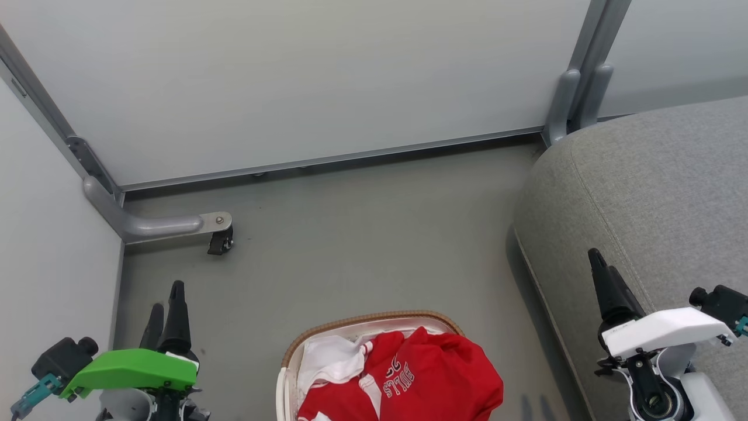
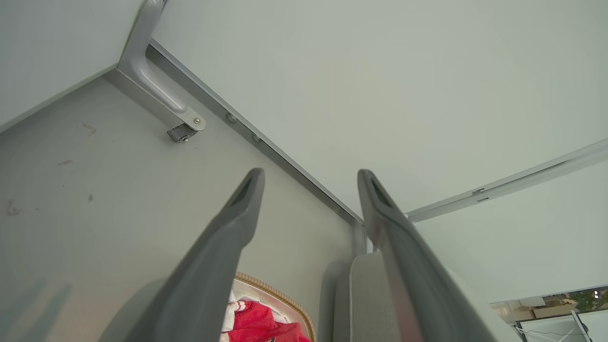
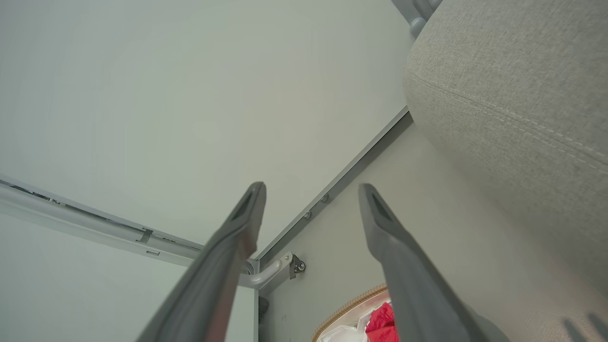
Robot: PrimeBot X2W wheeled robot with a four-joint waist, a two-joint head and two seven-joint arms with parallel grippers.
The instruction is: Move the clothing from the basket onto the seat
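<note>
Bright red soft fabric clothing (image 1: 432,374) with white trim and lettering, heaped in the oval cream brown-rimmed basket (image 1: 374,320) beside the light grey upholstered seat (image 1: 654,193); left gripper (image 2: 311,172) and right gripper (image 3: 311,187) spread open, empty.

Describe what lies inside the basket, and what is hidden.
Red clothing with white lettering lies in the basket beside white cloth. Anything underneath and the basket's bottom are covered.

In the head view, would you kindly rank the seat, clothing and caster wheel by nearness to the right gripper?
1. seat, on the right, next to the right gripper.
2. clothing, in the basket, bottom centre.
3. caster wheel, far left.
</note>
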